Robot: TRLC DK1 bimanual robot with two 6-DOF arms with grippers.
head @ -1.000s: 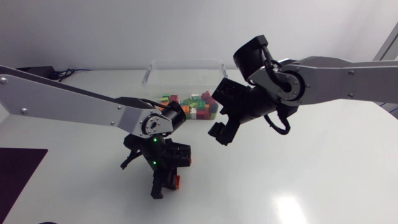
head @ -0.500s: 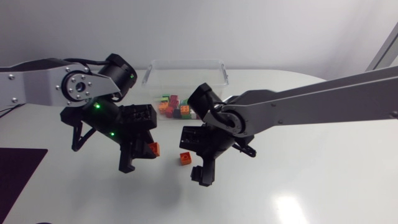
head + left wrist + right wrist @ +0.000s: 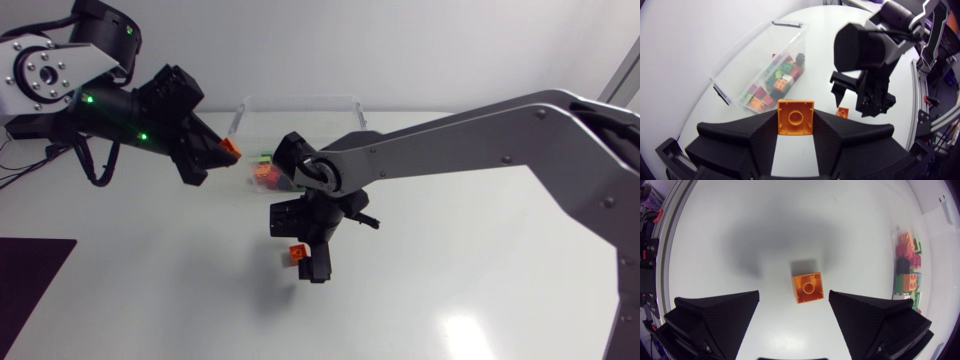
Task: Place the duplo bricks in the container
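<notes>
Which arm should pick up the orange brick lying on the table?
Right. The right gripper is open directly above the loose orange brick, while the left gripper is shut on a second orange brick, raised near the container.

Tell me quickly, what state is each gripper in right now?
Left gripper: shut on the held orange brick.
Right gripper: open, over the loose orange brick, not touching it.
</notes>
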